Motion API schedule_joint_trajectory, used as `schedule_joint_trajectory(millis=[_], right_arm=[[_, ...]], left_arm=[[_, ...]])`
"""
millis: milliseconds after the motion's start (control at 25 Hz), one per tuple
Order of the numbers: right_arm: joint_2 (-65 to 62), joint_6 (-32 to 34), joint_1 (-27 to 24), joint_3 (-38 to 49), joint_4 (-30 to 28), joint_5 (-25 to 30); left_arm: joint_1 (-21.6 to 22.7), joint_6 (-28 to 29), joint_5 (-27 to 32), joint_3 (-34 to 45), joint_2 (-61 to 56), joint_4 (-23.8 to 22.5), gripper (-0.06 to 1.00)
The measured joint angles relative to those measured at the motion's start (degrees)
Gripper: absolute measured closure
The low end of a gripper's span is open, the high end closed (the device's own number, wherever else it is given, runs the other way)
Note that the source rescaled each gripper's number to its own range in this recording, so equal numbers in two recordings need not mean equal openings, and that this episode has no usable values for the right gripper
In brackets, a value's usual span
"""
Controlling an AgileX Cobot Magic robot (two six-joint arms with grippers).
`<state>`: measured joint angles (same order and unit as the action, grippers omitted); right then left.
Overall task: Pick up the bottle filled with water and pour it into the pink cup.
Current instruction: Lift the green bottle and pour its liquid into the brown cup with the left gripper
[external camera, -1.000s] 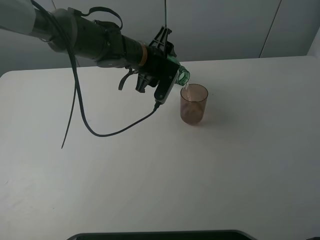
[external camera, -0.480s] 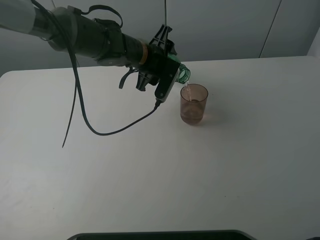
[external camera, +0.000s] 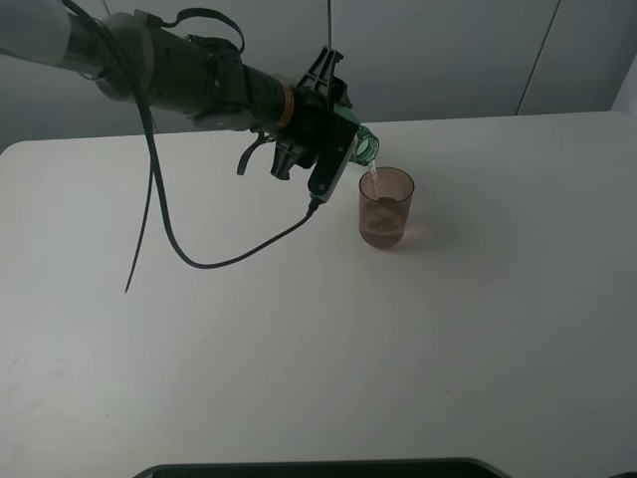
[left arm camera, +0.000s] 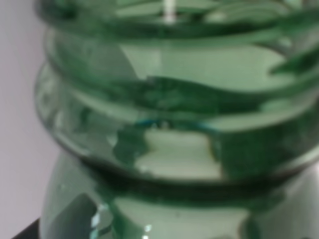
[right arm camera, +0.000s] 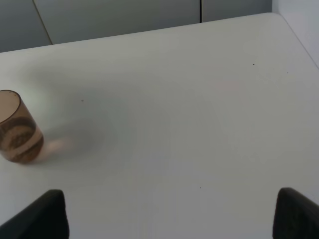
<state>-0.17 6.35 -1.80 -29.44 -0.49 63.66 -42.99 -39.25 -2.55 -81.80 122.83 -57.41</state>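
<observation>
One bottle (external camera: 366,147), one pink cup (external camera: 386,207), one table (external camera: 418,358), two tools: left tool (external camera: 336,131), right tool (right arm camera: 170,215).

The left arm (external camera: 189,80) was a thick dark cylinder, pale grey farther back, with an orange ring (external camera: 287,108) just behind its black gripper (external camera: 340,144). A black cable (external camera: 159,214) looped beneath. The right gripper (right arm camera: 169,221) had black fingers (right arm camera: 42,216).

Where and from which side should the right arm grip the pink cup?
Likely the straight side wall of the pink cup at mid-height, coming from the right in the exterior view: it stands upright, has no handle, and the bottle hangs over its rim from the left.
</observation>
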Motion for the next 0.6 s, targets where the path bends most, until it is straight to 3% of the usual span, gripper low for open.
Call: schedule_joint_trajectory(millis=[600], right_arm=[[0.00,0.00,0.00,0.00,0.00,0.00]], left_arm=[[0.00,-0.94,0.00,0.00,0.00,0.00,0.92]])
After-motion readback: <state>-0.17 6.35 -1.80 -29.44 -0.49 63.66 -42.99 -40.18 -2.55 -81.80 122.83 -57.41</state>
